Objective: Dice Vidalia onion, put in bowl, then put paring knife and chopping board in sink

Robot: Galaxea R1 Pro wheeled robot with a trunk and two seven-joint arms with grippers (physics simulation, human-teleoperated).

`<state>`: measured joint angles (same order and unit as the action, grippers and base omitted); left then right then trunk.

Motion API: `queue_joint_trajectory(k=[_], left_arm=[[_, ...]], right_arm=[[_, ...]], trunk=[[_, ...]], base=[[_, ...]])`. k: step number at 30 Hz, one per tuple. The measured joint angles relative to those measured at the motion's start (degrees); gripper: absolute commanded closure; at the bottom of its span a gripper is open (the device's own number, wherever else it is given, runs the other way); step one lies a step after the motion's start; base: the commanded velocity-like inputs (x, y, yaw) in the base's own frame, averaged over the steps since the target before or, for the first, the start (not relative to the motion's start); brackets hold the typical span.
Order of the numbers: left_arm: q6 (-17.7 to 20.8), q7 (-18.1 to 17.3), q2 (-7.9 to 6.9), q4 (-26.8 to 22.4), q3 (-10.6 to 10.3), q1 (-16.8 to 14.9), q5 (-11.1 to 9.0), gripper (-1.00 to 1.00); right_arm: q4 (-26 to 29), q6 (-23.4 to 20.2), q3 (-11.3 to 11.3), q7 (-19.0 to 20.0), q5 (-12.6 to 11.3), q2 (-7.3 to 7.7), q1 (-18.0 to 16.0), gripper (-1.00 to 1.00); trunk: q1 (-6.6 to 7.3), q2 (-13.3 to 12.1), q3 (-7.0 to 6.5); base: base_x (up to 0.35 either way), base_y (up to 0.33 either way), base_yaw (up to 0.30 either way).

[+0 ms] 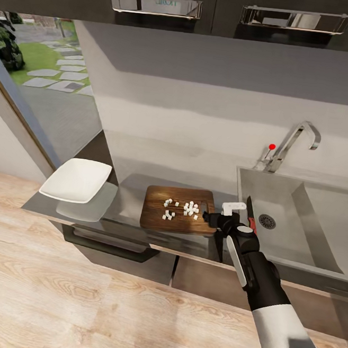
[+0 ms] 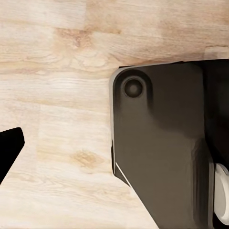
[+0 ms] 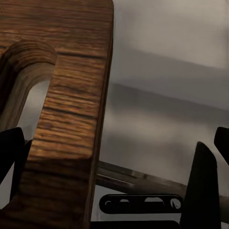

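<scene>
The dark-brown chopping board (image 1: 156, 215) lies on the countertop (image 1: 127, 188), with small whitish bits of diced onion (image 1: 184, 208) scattered over its middle. My right gripper (image 1: 210, 218) is open at the board's right end, by the handle slot. In the right wrist view the board's slotted end (image 3: 71, 119) sits between the two spread fingers (image 3: 202, 183) of the right gripper (image 3: 112, 155). The paring knife (image 1: 250, 217), red handle and dark blade, lies in the sink (image 1: 297, 218) against its left wall. The white bowl (image 1: 77, 179) stands at the countertop's left end. One finger (image 2: 8, 149) of my left gripper hangs far out to the side over the floor.
A curved chrome faucet (image 1: 297, 139) with a red knob (image 1: 272, 147) rises behind the sink. Dark wall cabinets (image 1: 158, 5) hang overhead. A glass door (image 1: 45, 76) is at the left. Wood floor (image 1: 76, 303) runs before the cabinets; the robot's base (image 2: 162, 148) is below the left arm.
</scene>
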<state>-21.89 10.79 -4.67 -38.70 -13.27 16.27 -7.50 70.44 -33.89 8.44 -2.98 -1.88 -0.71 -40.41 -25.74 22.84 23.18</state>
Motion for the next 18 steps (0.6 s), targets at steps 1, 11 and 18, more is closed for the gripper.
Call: queue_joint_trajectory(k=[1,11,18], left_arm=[[0.01,-0.01,0.01,0.02,-0.01,-0.01,0.00,-1.00],[0.02,-0.03,0.02,0.03,-0.02,-0.01,0.00,-1.00],[0.04,-0.06,0.01,0.03,-0.01,-0.02,0.00,-1.00]], right_arm=[[-0.04,0.00,0.03,0.09,-0.39,-0.01,0.02,1.00],[-0.13,-0.08,-0.03,0.01,-0.09,-0.05,0.01,1.00],[-0.65,-0.07,-0.14,-0.04,-0.21,-0.10,0.01,1.00]], trunk=[[0.00,0.00,0.00],[0.00,0.00,0.00],[0.00,0.00,-0.33]], base=[[0.000,0.000,0.000],[0.000,0.000,0.000],[0.000,0.000,0.000]])
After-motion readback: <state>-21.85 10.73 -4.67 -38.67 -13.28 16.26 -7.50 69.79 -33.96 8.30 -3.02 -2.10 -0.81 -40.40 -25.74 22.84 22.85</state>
